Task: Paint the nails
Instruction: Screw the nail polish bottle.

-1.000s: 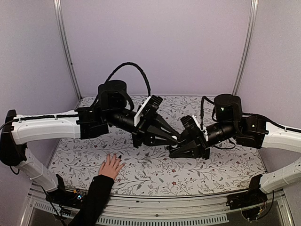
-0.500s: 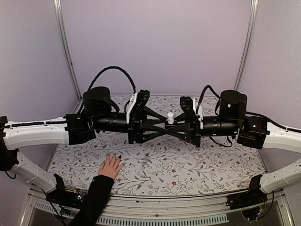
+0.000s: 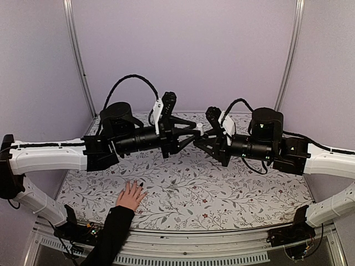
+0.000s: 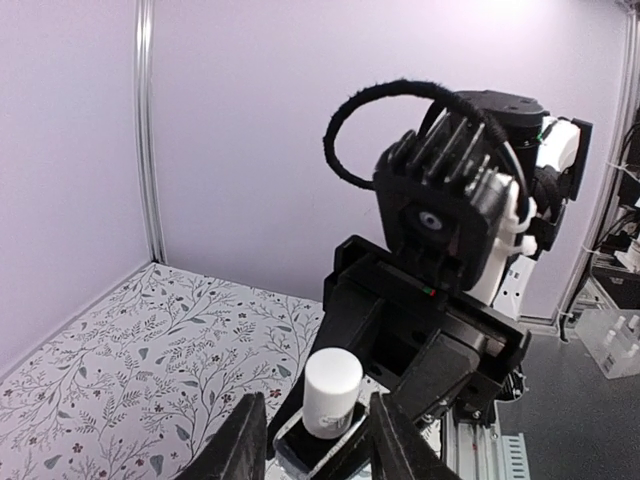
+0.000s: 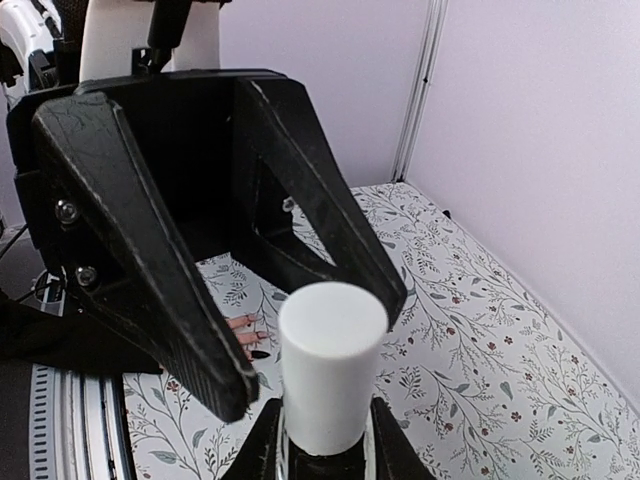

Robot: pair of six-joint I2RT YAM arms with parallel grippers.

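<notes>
— Where are the tiny fingernails (image 3: 132,185)?
— On the light-skinned human hand with a black sleeve (image 3: 131,197), lying spread on the floral-printed tabletop (image 3: 249,194) at seven o'clock, well apart from both arms. Too small to judge the polish.
— And the grippers?
— They meet in the air toward twelve o'clock. The right gripper (image 5: 322,450) is clamped on a small dark bottle with a white cap (image 5: 332,365). The left gripper (image 4: 318,420) straddles that cap, jaws apart, not touching it.

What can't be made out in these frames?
Nails: top view, too small to judge polish.
Hand: right wrist view, mostly hidden by left pincer.
Bottle: left wrist view, cut by bottom edge; right wrist view, hidden under white cap.
</notes>
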